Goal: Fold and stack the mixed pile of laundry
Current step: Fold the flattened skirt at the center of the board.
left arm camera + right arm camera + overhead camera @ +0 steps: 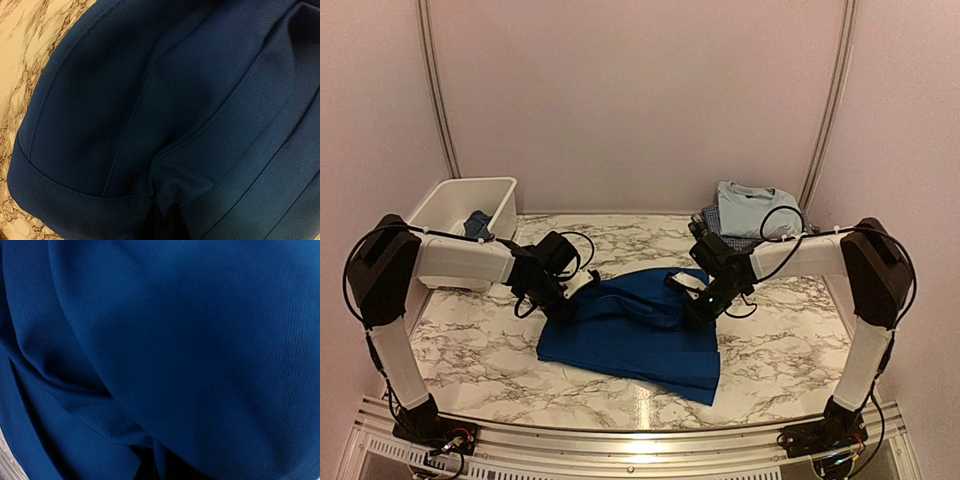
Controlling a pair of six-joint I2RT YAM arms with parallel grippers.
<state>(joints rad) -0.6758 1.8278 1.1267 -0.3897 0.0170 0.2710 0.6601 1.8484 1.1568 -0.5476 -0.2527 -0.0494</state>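
One white bin [440,205] sits rear left, some cloth [476,226] inside. Mid-table, left gripper [568,303] is pinched closed on left edge of spread royal blue garment [630,340]; right gripper [696,308] clamps tight on its right side. Rear right, light blue T-shirt [755,208] lies folded atop navy checked shirt [714,222].

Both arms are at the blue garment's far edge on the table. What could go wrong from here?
1. Both wrist views show mostly cloth, so how much of the royal blue garment the left gripper and right gripper pinch is unclear. One side may slip and skew the fold.
2. The right arm reaches just in front of the light blue T-shirt on the folded stack. A backward swing could disturb it.
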